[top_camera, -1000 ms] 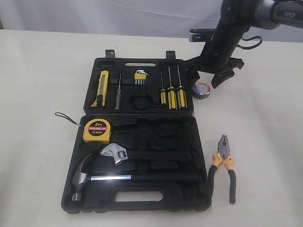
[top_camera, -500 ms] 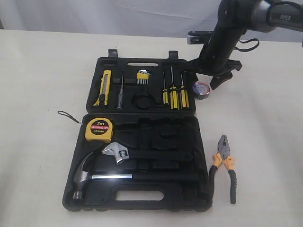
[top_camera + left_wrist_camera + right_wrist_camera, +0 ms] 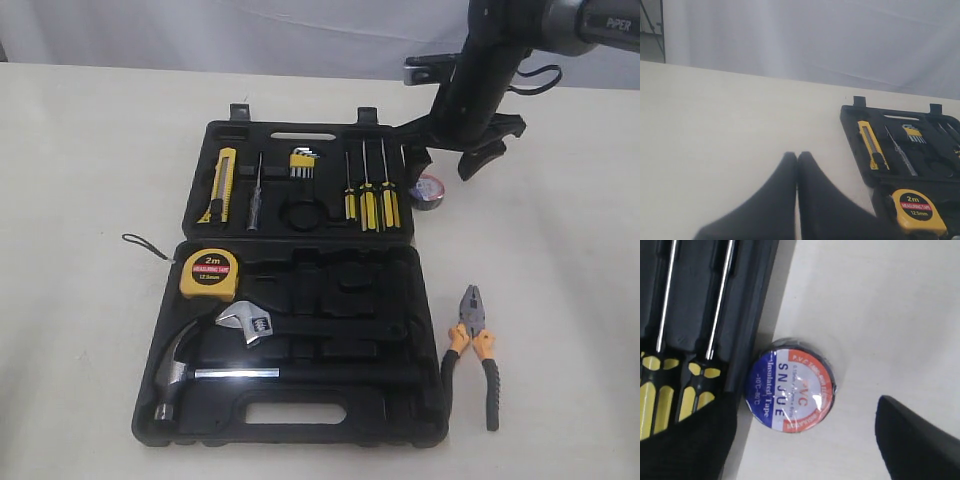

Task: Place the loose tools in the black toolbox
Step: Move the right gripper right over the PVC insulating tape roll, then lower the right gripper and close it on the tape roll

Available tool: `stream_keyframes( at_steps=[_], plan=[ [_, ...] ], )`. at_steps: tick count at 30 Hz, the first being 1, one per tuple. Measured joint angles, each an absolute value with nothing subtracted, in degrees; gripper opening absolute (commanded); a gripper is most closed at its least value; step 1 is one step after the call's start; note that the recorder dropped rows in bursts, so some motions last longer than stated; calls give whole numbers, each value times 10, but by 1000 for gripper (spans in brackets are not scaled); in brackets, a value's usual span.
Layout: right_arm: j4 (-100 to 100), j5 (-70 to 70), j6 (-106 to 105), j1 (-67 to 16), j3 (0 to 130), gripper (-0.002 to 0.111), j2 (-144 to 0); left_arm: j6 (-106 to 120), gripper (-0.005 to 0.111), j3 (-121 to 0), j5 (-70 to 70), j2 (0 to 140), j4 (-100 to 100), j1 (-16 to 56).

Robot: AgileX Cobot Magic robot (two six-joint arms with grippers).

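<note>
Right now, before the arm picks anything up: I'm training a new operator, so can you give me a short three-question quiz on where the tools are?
1. True or false: the pliers lie inside the black toolbox.
2. Fill in: the tape measure and the utility knife both lie in the ___.
3. Which tool lies below the open right gripper?
A. tape roll
B. pliers
C. utility knife

Key: 1 false; 2 toolbox; 3 A.
</note>
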State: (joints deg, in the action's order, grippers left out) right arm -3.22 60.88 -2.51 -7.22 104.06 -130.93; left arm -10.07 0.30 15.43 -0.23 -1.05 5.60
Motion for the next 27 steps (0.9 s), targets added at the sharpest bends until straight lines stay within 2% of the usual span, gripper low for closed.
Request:
stream_keyframes(
  at_steps=[17, 27],
  plan=[
    [-32, 630, -37, -72, 1041, 72, -1309, -101, 0, 3, 154, -2, -10, 56],
    [-62, 635, -133, -72, 1041, 72, -1309, -101, 0, 3, 154, -2, -10, 56]
  ],
)
